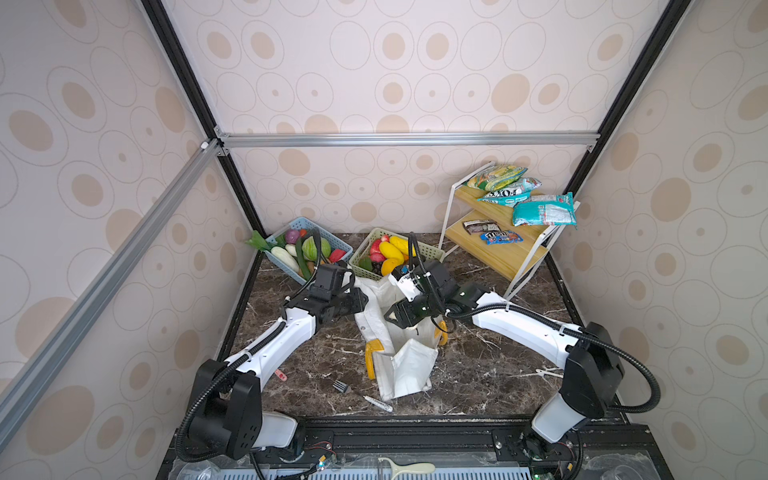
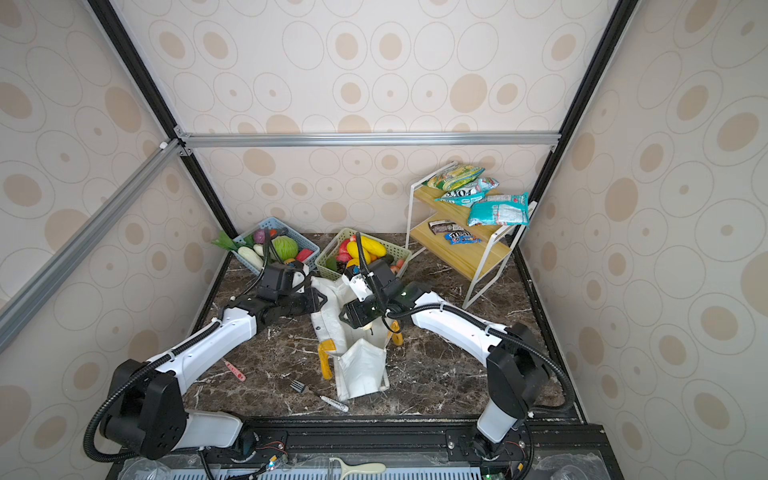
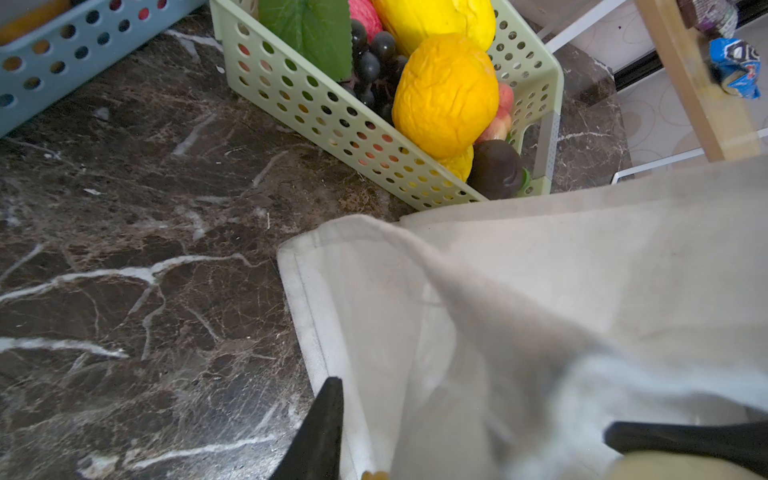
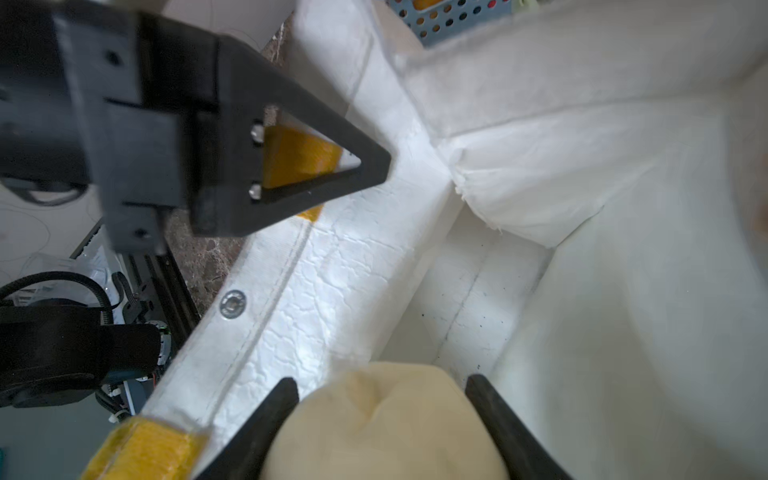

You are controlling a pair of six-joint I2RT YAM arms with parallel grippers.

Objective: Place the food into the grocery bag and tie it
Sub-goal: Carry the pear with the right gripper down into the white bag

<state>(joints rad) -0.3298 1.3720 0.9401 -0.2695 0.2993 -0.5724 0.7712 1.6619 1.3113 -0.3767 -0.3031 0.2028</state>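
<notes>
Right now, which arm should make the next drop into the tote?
Right. The right gripper grips the beige knobbly ball above the white canvas tote, over its open mouth. The left gripper is occupied pinching the tote's rim, holding it open.

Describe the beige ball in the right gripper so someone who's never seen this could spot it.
On the dark marble tabletop stands an open white canvas tote bag. Over its mouth the right gripper clamps a pale beige knobbly plastic ball, the only food any gripper holds.
</notes>
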